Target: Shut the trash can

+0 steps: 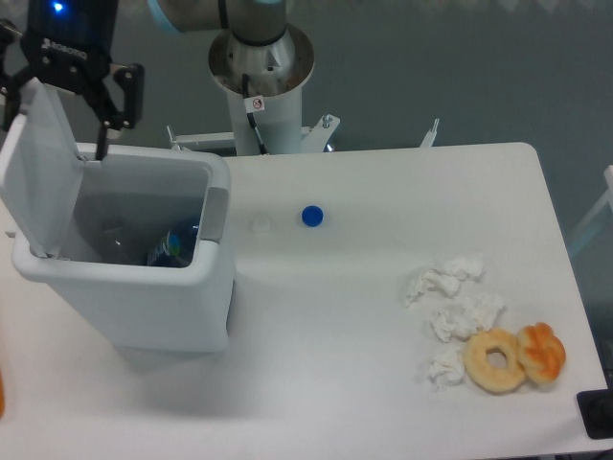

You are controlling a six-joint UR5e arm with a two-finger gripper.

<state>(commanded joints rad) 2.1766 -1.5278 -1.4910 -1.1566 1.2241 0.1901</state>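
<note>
The trash can (172,307) is a large white rectangular bin at the left of the table. Its flat white lid (38,172) stands raised at the left side, so the bin is open, and a grey latch tab (216,213) sits on its right rim. A blue item (174,245) lies inside. My gripper (59,120) hangs at the top left, above and behind the lid's upper edge. Its black fingers (107,117) are spread apart and hold nothing. The left finger is partly hidden by the lid.
A blue bottle cap (312,217) and a white cap (260,223) lie right of the bin. Crumpled tissues (458,305), a doughnut (495,360) and an orange pastry (542,351) lie at the front right. The arm's base (261,77) stands behind the table.
</note>
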